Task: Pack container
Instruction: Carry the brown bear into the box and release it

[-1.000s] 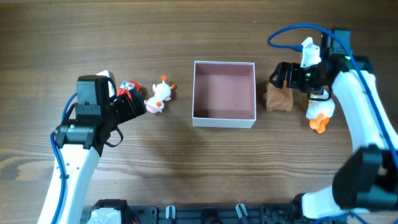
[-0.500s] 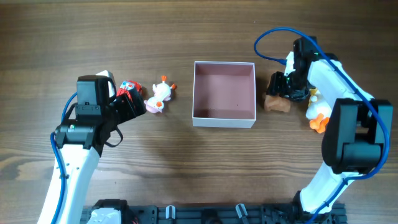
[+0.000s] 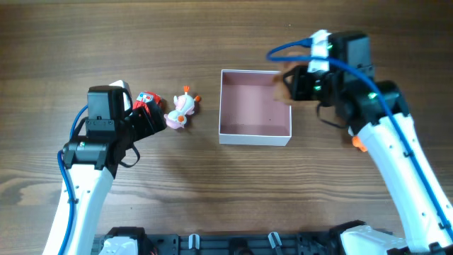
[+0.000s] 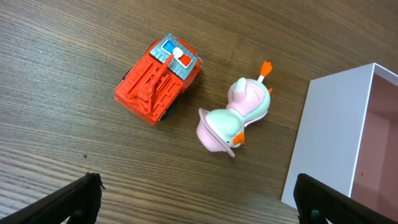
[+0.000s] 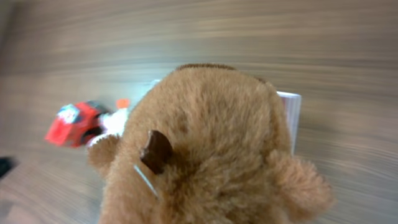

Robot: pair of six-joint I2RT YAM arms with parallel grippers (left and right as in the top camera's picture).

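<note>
The container [image 3: 255, 137], a shallow white box with a dusty-pink inside, sits mid-table and is seen from its side wall [image 4: 329, 137] in the left wrist view. My right gripper [image 3: 296, 85] is shut on a brown plush toy [image 5: 211, 149], held in the air over the box's back right corner [image 5: 290, 106]. The plush fills the right wrist view and hides the fingers. My left gripper [image 4: 199, 205] stands open just short of a red toy car [image 4: 158, 81] and a pink duck [image 4: 233, 118], touching neither.
The red car [image 3: 146, 99] and pink duck [image 3: 179, 112] lie left of the box. An orange bit of another toy [image 3: 358, 144] peeks from under the right arm, right of the box. Bare wooden table lies in front.
My right gripper closed on the brown plush, lifted it off the table and carried it left to the box's back right corner. The left arm has not moved.
</note>
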